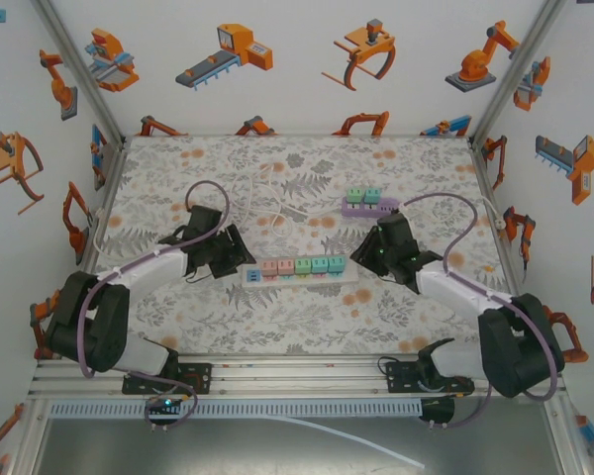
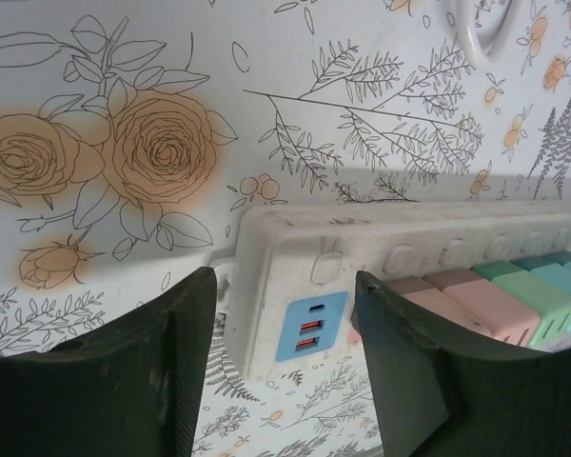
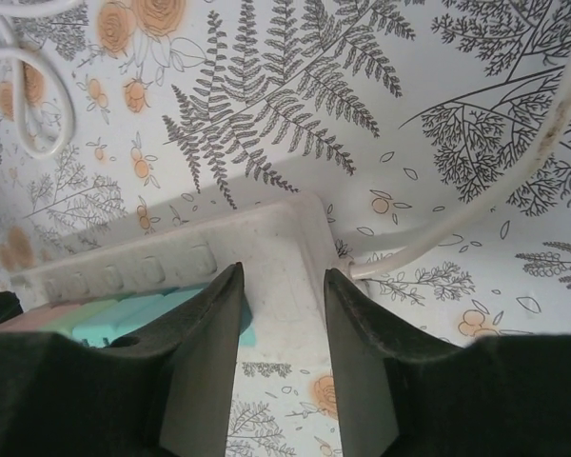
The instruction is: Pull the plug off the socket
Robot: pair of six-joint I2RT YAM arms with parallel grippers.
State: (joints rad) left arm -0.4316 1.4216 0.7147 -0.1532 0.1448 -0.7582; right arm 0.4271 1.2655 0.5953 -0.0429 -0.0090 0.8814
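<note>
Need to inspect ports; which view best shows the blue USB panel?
Left wrist: the blue USB panel faces the camera, ports distinct. Top view: too small to read. Right wrist: the power strip's opposite, cabled end.

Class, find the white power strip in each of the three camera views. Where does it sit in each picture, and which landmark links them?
Top external: the strip lies mid-table, at the picture's centre.
Left wrist: the strip, USB end low centre, runs off to the right.
Right wrist: the strip, other end at centre, runs off to the left.
Shared landmark: the row of pastel plugs on it.
</note>
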